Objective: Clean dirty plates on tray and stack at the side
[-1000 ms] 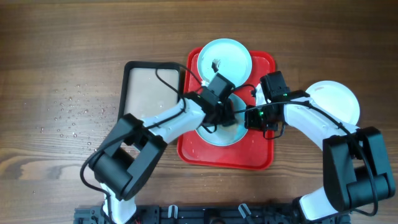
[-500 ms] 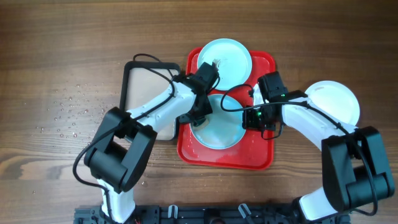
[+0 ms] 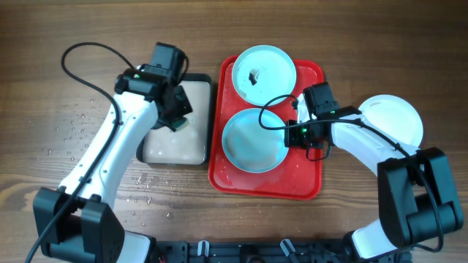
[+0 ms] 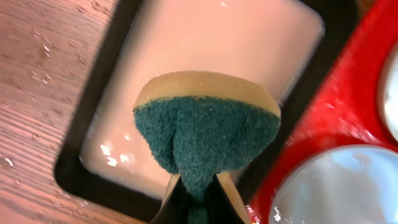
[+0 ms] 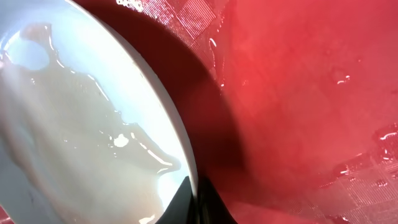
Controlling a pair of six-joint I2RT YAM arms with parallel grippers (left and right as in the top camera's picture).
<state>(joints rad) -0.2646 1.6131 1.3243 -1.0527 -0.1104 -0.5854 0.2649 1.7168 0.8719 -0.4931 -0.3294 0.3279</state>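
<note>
The wet plate [image 3: 252,142] lies flat in the near half of the red tray [image 3: 303,183], its bowl filmed with water that pools and glints in the right wrist view. It looks like thin, stiff plastic: light to lift and unlikely to break, but slick. With so shallow a dish the rim is the only real place to grip, and a pinch there could slide off or let the plate swing if it is raised fast. The right gripper [image 5: 198,194] is at exactly that spot, on the plate's right edge, with its fingers drawn nearly together around the rim, one above and one below, so I judge it to have hold of the plate. Behind it, in the far half of the tray, sits the dirty plate [image 3: 274,62] with a dark smudge near its centre; it would handle the same, though it looks drier. The third plate [image 3: 398,124] rests well apart on the table [image 3: 88,58] to the right of the tray, the likely base for the stack. To the left, the left gripper [image 4: 196,202] is closed tight on a green and yellow sponge [image 4: 208,130], squeezing it into a fold and holding it above the beige tray [image 4: 211,50]. Water drops [image 3: 80,131] speckle the wood beyond that.
</note>
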